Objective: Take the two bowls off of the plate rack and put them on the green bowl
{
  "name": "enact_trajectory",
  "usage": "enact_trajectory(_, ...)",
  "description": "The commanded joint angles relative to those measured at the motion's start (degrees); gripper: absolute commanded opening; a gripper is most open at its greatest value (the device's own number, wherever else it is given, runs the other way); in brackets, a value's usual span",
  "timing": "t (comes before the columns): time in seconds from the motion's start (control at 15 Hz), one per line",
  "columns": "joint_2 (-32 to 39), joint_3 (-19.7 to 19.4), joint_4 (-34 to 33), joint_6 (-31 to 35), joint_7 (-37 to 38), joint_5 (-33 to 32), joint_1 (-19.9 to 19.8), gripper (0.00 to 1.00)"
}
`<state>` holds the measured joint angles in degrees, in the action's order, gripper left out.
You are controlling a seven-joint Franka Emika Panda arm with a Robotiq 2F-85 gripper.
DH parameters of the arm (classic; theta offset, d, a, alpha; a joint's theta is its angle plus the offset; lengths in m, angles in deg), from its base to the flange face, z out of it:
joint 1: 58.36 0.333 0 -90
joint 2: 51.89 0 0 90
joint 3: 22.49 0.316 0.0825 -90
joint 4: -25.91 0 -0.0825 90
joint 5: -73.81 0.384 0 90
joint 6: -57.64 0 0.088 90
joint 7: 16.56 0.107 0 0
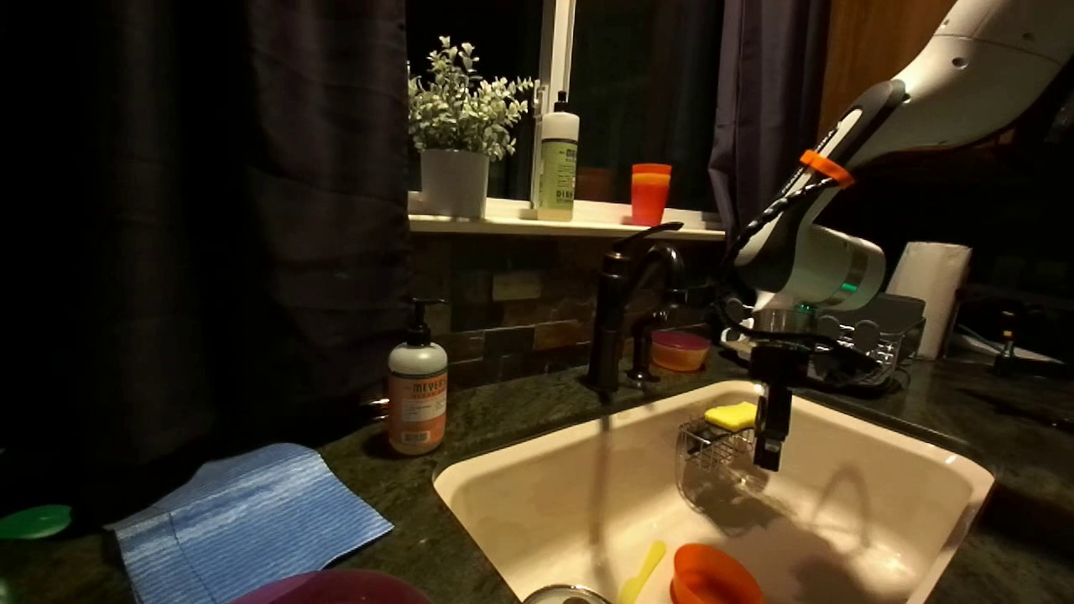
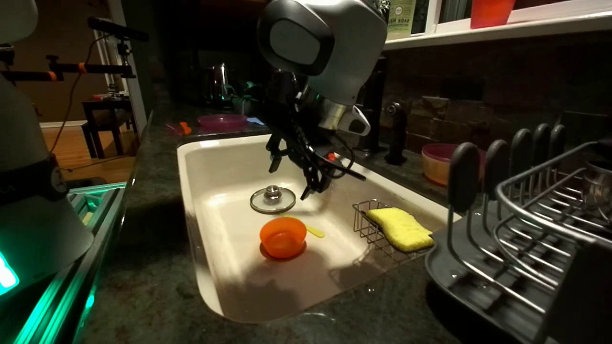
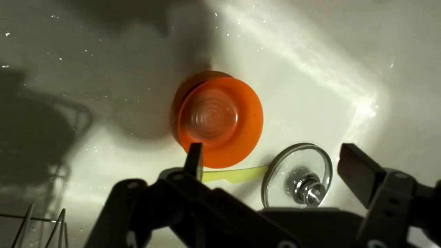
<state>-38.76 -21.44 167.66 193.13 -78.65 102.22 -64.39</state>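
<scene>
Gripper (image 3: 272,153), jaws spread wide and empty, hangs over the sink (image 2: 224,205), the orange bowl (image 3: 222,120) lying below it, apart.

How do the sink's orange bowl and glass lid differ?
The orange bowl is strongly coloured; the glass lid is see-through. The bowl is deep and hollow; the lid is low, with a shiny knob on top. Both are round and rest in the pale sink.

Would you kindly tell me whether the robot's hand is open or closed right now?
Hand: open, holding nothing, above the sink.
</scene>
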Motion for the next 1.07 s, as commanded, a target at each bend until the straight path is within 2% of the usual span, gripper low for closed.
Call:
enact_trajectory(0.0,6.5,1.6,-1.8,5.2,-3.2,-1.2,-0.6,1.0)
enact_trajectory(0.53,16.7,6.1,-6.3,13.7,-5.8,-2.7,-4.1,1.0)
enact_trajectory(1.0,23.7,9.5,-9.7,18.9,-4.5,-5.0,-7.5,1.0)
